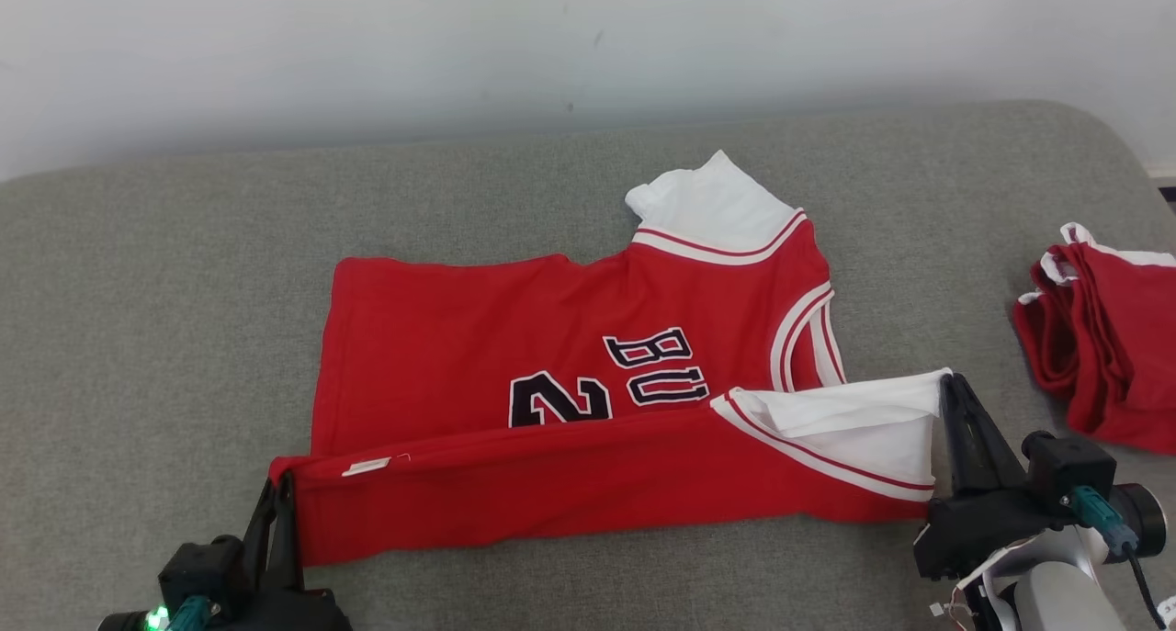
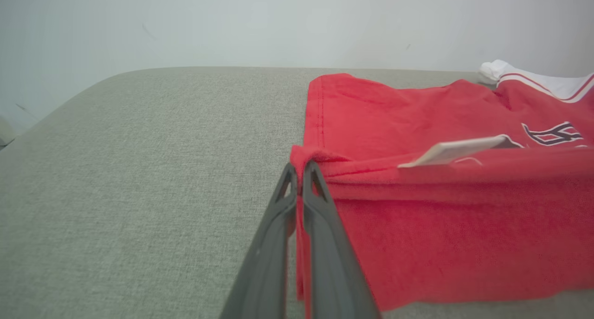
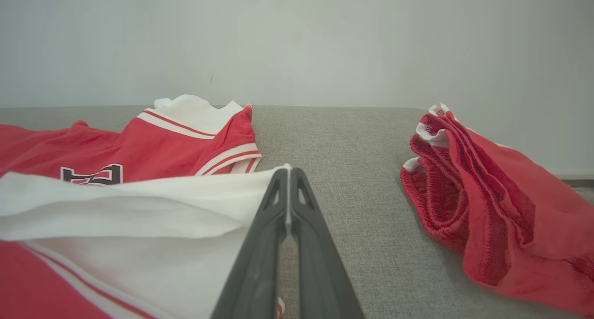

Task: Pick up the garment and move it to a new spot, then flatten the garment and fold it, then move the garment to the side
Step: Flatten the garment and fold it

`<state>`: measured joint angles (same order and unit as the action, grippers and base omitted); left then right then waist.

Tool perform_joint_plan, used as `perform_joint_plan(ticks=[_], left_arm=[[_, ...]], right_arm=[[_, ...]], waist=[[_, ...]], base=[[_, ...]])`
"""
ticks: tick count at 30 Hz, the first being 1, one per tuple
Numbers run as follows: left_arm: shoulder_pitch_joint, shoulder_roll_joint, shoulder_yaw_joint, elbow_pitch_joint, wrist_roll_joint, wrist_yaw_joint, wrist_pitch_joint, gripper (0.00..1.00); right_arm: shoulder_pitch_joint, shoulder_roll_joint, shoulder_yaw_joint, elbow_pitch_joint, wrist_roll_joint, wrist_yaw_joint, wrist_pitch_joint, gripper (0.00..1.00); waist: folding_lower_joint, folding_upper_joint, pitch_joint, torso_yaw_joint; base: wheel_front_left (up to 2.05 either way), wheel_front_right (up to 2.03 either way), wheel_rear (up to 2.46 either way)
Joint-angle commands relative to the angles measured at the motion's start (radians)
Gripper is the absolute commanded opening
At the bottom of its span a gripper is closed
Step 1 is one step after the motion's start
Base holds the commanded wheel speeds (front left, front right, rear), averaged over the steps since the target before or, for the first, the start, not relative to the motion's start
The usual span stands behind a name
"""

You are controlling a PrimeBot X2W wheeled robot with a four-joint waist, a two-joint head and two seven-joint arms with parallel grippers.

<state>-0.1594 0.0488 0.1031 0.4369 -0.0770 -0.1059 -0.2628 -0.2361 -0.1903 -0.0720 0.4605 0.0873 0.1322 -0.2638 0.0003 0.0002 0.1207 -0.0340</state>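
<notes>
Grey cushion (image 1: 138,337), jersey (image 1: 441,337) flattened, first fold apparently underway: left gripper (image 1: 280,491) and right gripper (image 1: 951,388) both pinch its near edge; side move remains.

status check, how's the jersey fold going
Both shut: left gripper on jersey hem corner, right gripper on its white sleeve. Near edge raised, mid-fold. Second red garment lies apart at right, not in the way.
</notes>
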Motion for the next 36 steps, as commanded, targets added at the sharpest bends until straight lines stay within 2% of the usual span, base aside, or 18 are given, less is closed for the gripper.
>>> perform_joint_plan(ticks=[1, 14, 15, 16, 17, 18, 26, 27, 28, 29, 36], left_arm=[[-0.014, 0.003, 0.0, 0.006, 0.01, -0.001, -0.003, 0.0], [-0.081, 0.003, -0.039, 0.028, 0.008, -0.004, -0.003, 0.0], [-0.086, 0.003, -0.043, 0.025, 0.005, -0.005, -0.003, 0.0], [-0.09, 0.003, -0.047, 0.025, 0.003, -0.005, -0.003, 0.0], [-0.092, 0.003, -0.05, 0.025, 0.002, -0.004, -0.003, 0.0], [-0.093, 0.003, -0.052, 0.024, 0.001, -0.003, -0.003, 0.0], [-0.105, 0.003, -0.042, -0.002, 0.014, 0.007, -0.003, 0.0], [-0.108, 0.003, -0.04, -0.01, 0.013, 0.007, -0.003, 0.0], [-0.106, 0.003, -0.04, -0.013, 0.013, 0.006, -0.003, 0.52], [-0.104, 0.002, -0.04, -0.012, 0.011, 0.007, -0.003, 1.0], [-0.027, 0.003, -0.047, -0.056, -0.013, 0.035, -0.003, 1.0]], right_arm=[[-0.016, -0.003, -0.002, 0.008, -0.008, -0.003, 0.0, 0.0], [-0.106, 0.0, -0.021, 0.086, -0.03, -0.003, 0.0, 0.0], [-0.11, 0.001, -0.023, 0.086, -0.031, -0.003, 0.0, 0.2], [-0.112, 0.002, -0.024, 0.086, -0.032, -0.003, 0.0, 0.19], [-0.114, 0.003, -0.025, 0.087, -0.033, -0.003, 0.0, 0.05], [-0.117, 0.003, -0.023, 0.089, -0.034, -0.003, 0.0, 0.0], [-0.147, 0.011, -0.041, 0.088, -0.027, -0.003, 0.0, 0.0], [-0.149, 0.012, -0.046, 0.084, -0.027, -0.003, 0.0, 0.07], [-0.148, 0.015, -0.049, 0.081, -0.03, -0.003, 0.0, 0.6], [-0.141, 0.018, -0.053, 0.076, -0.031, -0.003, 0.0, 1.0], [-0.024, 0.032, -0.078, 0.016, -0.008, -0.003, 0.0, 1.0]], waist=[[-0.0003, -0.0002, 0.026, 0.005], [-0.0003, -0.0002, 0.095, 0.017], [-0.0003, -0.0002, 0.097, 0.018], [-0.0003, -0.0002, 0.099, 0.018], [-0.0003, -0.0002, 0.1, 0.018], [-0.0003, -0.0002, 0.101, 0.018], [-0.0003, -0.0002, 0.11, 0.013], [-0.0003, -0.0002, 0.11, 0.013], [-0.0003, -0.0002, 0.109, 0.014], [-0.0003, -0.0002, 0.107, 0.014], [-0.0003, -0.0002, 0.081, 0.015]], base=[[0.0, 0.0, 0.0], [0.0, 0.0, 0.0], [0.0, 0.0, 0.0], [0.0, 0.0, 0.0], [0.0, 0.0, 0.0], [0.0, 0.0, 0.0], [0.0, 0.0, 0.0], [0.0, 0.0, 0.0], [0.0, 0.0, 0.0], [0.0, 0.0, 0.0], [0.0, 0.0, 0.0]])
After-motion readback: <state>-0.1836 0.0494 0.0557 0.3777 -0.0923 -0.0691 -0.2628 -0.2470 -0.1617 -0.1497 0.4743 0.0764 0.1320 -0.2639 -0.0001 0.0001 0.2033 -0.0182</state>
